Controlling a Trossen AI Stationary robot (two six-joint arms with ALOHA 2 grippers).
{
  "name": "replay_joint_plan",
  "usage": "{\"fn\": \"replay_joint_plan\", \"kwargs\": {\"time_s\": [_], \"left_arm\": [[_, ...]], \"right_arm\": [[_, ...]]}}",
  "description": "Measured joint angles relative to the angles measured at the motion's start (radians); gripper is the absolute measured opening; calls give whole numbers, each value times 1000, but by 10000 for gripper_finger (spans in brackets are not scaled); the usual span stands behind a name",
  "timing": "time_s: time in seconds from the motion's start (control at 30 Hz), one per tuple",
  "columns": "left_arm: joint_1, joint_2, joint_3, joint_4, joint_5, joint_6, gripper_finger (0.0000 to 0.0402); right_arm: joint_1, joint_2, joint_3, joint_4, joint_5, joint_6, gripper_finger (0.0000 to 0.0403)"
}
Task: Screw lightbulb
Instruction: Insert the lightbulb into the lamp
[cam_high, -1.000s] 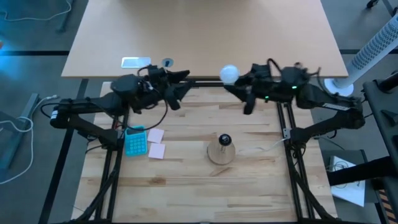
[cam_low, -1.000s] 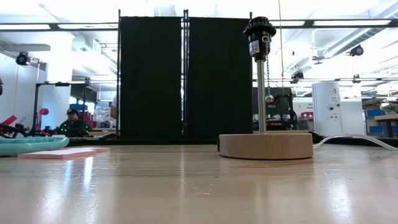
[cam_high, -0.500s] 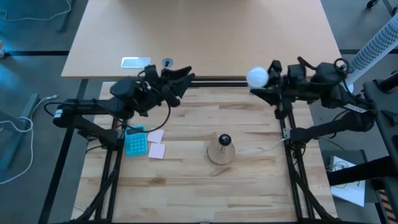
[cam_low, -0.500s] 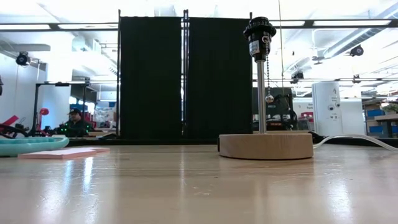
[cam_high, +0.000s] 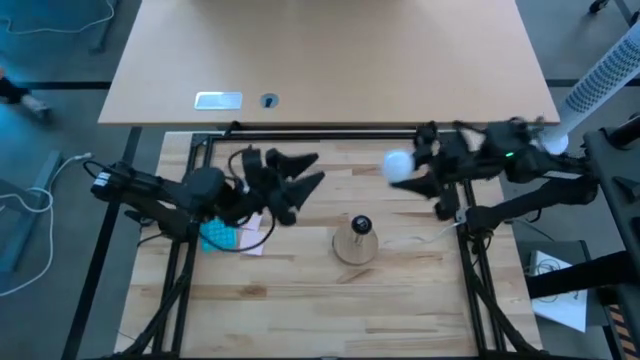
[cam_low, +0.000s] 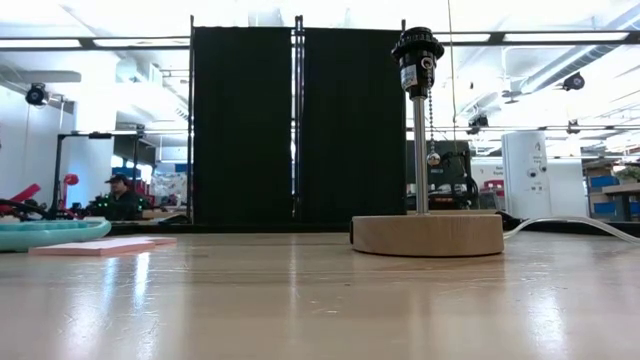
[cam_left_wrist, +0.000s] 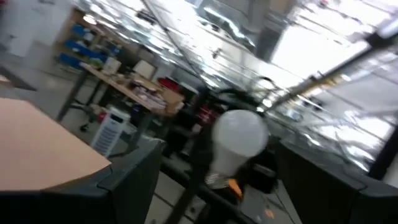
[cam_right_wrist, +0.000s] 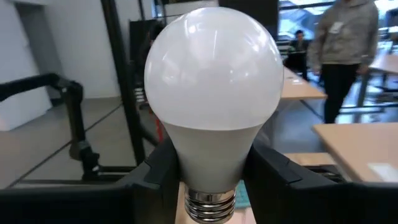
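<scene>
The white lightbulb (cam_high: 398, 165) hangs high over the table's far right part, with my right gripper (cam_high: 422, 172) shut on it; the right wrist view shows it close up (cam_right_wrist: 214, 93) with its screw base (cam_right_wrist: 211, 208) toward the palm. The black socket (cam_high: 360, 225) stands upright on a thin rod in its round wooden base (cam_high: 352, 245), nearer than the bulb; the low view shows both socket (cam_low: 417, 50) and base (cam_low: 428, 234). My left gripper (cam_high: 306, 172) is open, left of the socket, facing the bulb (cam_left_wrist: 239, 140). My right gripper pinches the bulb's tapered neck (cam_right_wrist: 186, 158) between its two fingers (cam_right_wrist: 273, 171), just above the screw base. The fingers run level, pointing toward the table's left, along the bulb. The round end sticks out past the fingertips, lifted clear of the table.
A teal pad (cam_high: 218, 234) and pink notes (cam_high: 252, 242) lie left of the lamp, under my left arm. The lamp's pale cord (cam_high: 420, 240) runs right from the base. A second, tan table (cam_high: 330, 60) stands beyond the far edge. People are in the room behind.
My right gripper has carried the bulb toward the table's right edge and then toward the near edge, and it has turned; the bulb stays in the hold. My left gripper, still open, has swung toward the near edge and the socket.
</scene>
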Motion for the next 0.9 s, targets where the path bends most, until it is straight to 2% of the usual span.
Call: {"fn": "replay_joint_plan", "kwargs": {"time_s": [0.23, 0.47, 0.73, 0.9], "left_arm": [[-125, -31, 0, -183, -41, 58, 304], [-145, -26, 0, -284, -40, 116, 304], [-119, -22, -1, -282, -43, 222, 304], [-106, 44, -43, -215, -48, 231, 304]], "right_arm": [[12, 45, -29, 63, 9, -36, 132], [44, 25, -79, 80, -5, -49, 128], [65, -88, -319, 344, 3, -54, 129], [65, -106, -464, 470, 31, -21, 131]]}}
